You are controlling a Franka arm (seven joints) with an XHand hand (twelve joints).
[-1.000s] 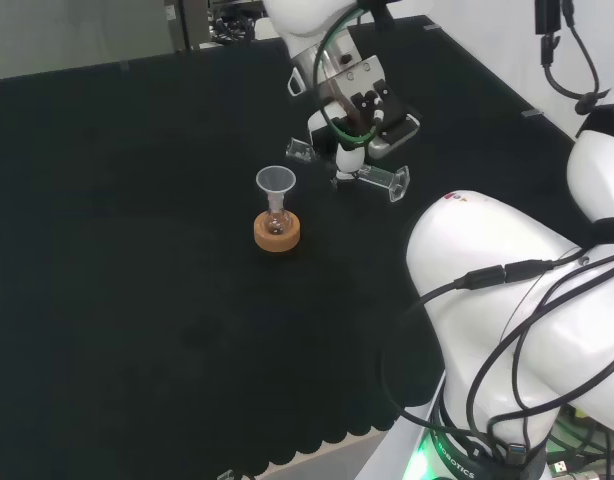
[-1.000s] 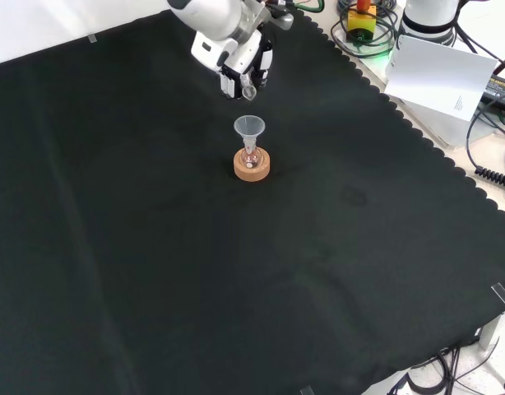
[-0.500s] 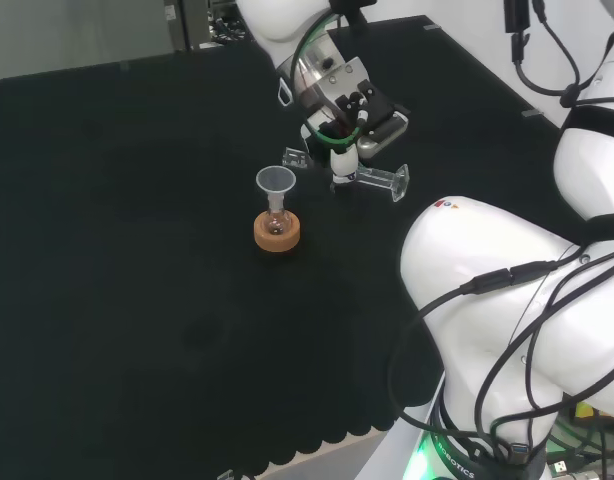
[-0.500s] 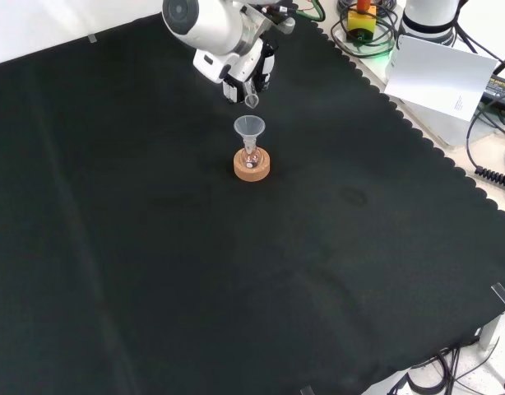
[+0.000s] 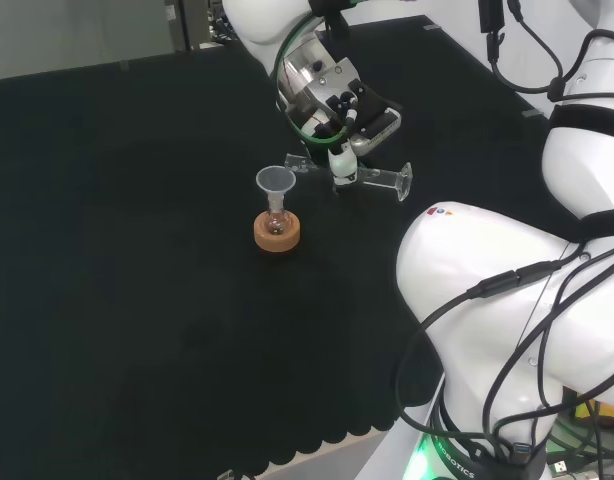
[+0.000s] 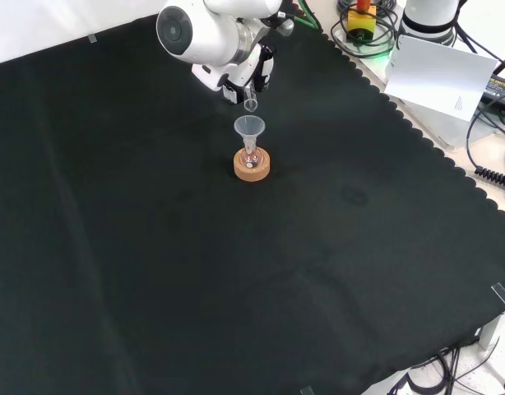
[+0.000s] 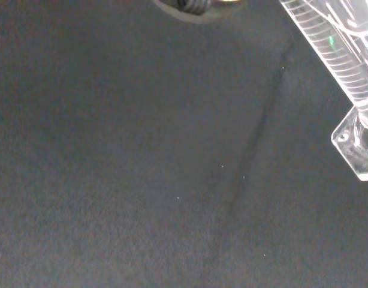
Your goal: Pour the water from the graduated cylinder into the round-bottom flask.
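A small clear round-bottom flask [image 5: 276, 222] stands on a cork ring [image 5: 277, 233] with a clear funnel [image 5: 275, 181] in its neck. In the front view the funnel [image 6: 249, 127] and the cork ring [image 6: 252, 165] lie just below the hand. The hand [image 5: 340, 118] is shut on a clear graduated cylinder [image 5: 372, 178], which lies nearly level in the air. The cylinder's mouth end points left toward the funnel and its foot [image 5: 404, 183] points right in the head view. In the front view the hand [image 6: 244, 72] has the cylinder's mouth [image 6: 251, 104] just above the funnel. The wrist view shows the ribbed cylinder [image 7: 328, 45] and its foot [image 7: 358, 144].
Black cloth [image 6: 236, 280] covers the bench. White arm links [image 5: 507, 300] rise at the head view's right. Cables and a white box [image 6: 442, 78] lie off the cloth at the front view's upper right.
The hand has turned the cylinder a little. Its mouth has come nearer the funnel.
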